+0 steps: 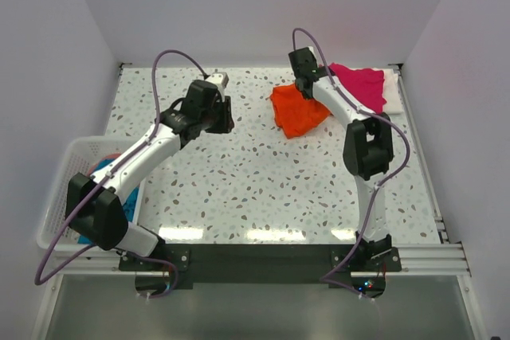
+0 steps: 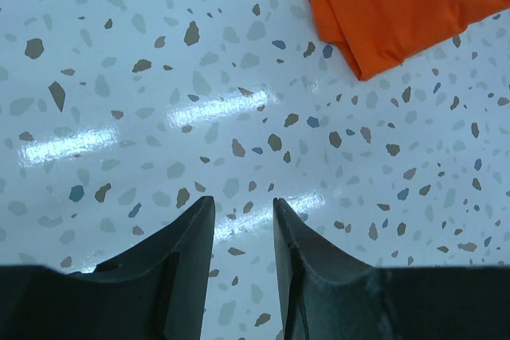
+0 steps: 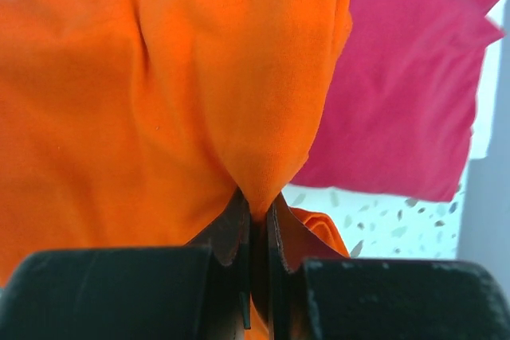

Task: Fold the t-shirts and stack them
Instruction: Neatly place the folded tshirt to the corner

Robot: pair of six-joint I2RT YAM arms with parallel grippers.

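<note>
right gripper [image 3: 256, 206]: clamped on orange t-shirt [image 3: 151, 93] | left gripper [image 2: 243, 214]: jaws apart, empty | next: cloth is best lifted clear, then laid flat on pink t-shirt [image 3: 398, 77] right of jaws

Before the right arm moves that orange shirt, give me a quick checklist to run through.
1. Right claw shut on orange shirt: ok.
2. Left claw open, empty, over table: ok.
3. Orange shirt folded flat: not ok, bunched at the grip.
4. Pink shirt stacked on white shirt: ok.
5. Orange shirt clear of pink shirt: cannot tell, right arm hides the gap.
6. Blue shirt out of basket: not ok, it lies inside.
</note>
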